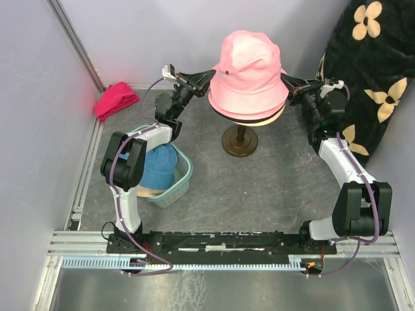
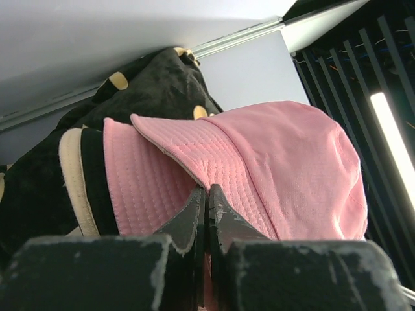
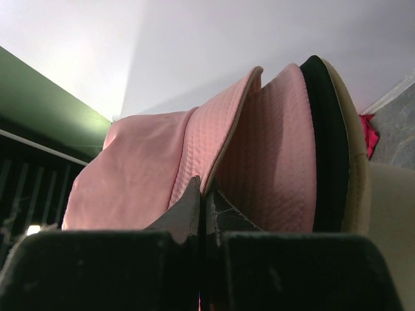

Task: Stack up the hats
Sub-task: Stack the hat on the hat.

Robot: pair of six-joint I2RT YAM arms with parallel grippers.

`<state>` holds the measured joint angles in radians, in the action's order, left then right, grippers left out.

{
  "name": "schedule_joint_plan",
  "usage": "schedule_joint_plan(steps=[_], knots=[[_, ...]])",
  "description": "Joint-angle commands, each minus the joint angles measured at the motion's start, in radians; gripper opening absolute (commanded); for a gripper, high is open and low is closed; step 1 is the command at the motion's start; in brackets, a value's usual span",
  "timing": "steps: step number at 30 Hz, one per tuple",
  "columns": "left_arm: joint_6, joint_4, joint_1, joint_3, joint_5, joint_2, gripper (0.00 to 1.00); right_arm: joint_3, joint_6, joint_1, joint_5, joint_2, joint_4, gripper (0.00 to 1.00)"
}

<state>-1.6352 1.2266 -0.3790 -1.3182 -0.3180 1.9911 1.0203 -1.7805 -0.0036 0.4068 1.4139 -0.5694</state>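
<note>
A pink hat (image 1: 249,65) tops the pile on the mannequin stand (image 1: 239,141) at the middle back. Under its brim show a black hat's brim (image 1: 228,116) and a beige hat's brim (image 1: 259,121). My left gripper (image 1: 211,79) is shut on the pink brim's left side. My right gripper (image 1: 289,85) is shut on its right side. In the left wrist view the fingers (image 2: 207,189) pinch the quilted pink brim (image 2: 188,146). In the right wrist view the pink brim (image 3: 227,129) runs between my closed gripper (image 3: 206,188). A blue hat (image 1: 159,165) lies in a basket.
The teal basket (image 1: 185,180) stands left of the stand, close to my left arm, with a beige hat (image 1: 148,191) under the blue one. A magenta cloth bundle (image 1: 115,99) lies at the back left. A black flowered fabric (image 1: 373,78) hangs at the right wall.
</note>
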Motion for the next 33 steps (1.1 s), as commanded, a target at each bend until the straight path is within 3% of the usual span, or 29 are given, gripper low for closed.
schedule_joint_plan(steps=[1,9,33], knots=[[-0.046,0.092,0.001,-0.004,0.007,-0.002,0.03,-0.029,-0.017,0.004,-0.001,0.016,-0.093,0.01],[-0.037,0.052,-0.002,0.072,0.047,-0.025,0.03,-0.084,-0.024,0.004,-0.011,0.039,-0.156,0.01],[0.089,-0.324,-0.007,0.15,0.087,-0.125,0.03,-0.138,0.028,0.009,-0.008,0.095,-0.146,0.01]])
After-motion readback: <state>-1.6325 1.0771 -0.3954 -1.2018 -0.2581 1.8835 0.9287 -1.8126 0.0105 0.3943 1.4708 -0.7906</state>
